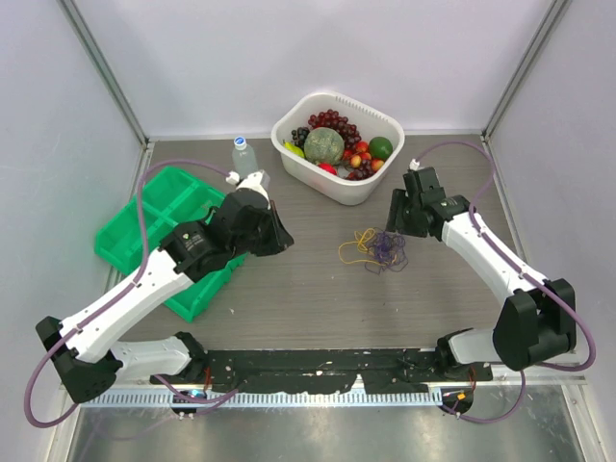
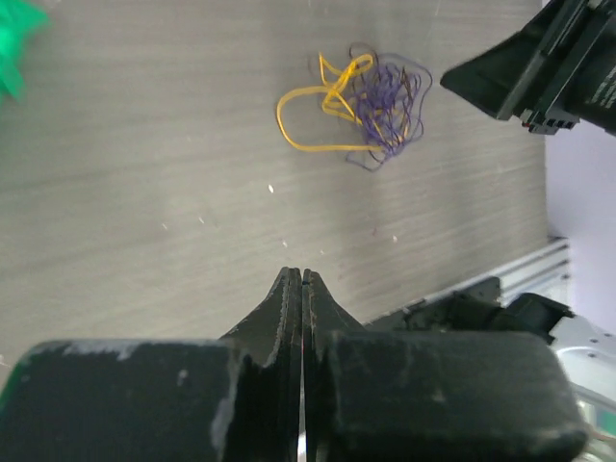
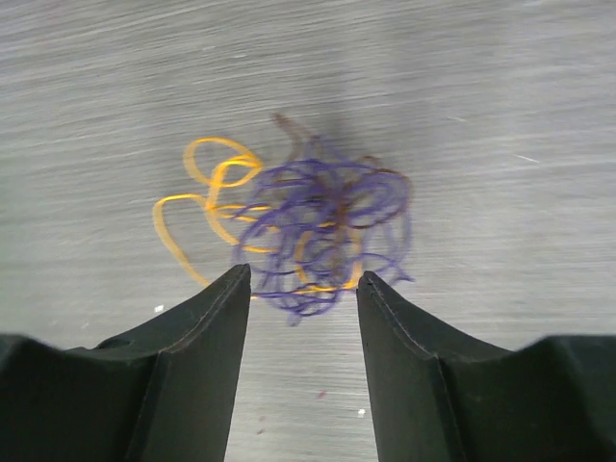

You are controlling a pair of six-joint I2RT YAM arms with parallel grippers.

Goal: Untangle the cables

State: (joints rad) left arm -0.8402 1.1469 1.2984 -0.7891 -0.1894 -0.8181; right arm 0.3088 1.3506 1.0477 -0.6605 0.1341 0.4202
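Observation:
The cables (image 1: 375,250) lie in one small tangled bunch on the grey table, purple and dark brown loops on the right, yellow loops on the left. They show in the left wrist view (image 2: 361,106) and in the right wrist view (image 3: 298,226). No blue loop can be made out. My right gripper (image 3: 301,274) is open and empty, hovering just short of the bunch; in the top view it (image 1: 402,214) sits right of the bunch. My left gripper (image 2: 302,274) is shut and empty, well away from the bunch, at the left (image 1: 279,236).
A white basin (image 1: 294,117) of toy fruit stands at the back centre. A clear water bottle (image 1: 243,157) stands left of it. A green divided tray (image 1: 164,192) lies at the left, partly under my left arm. A black strip (image 1: 318,366) runs along the table's near edge.

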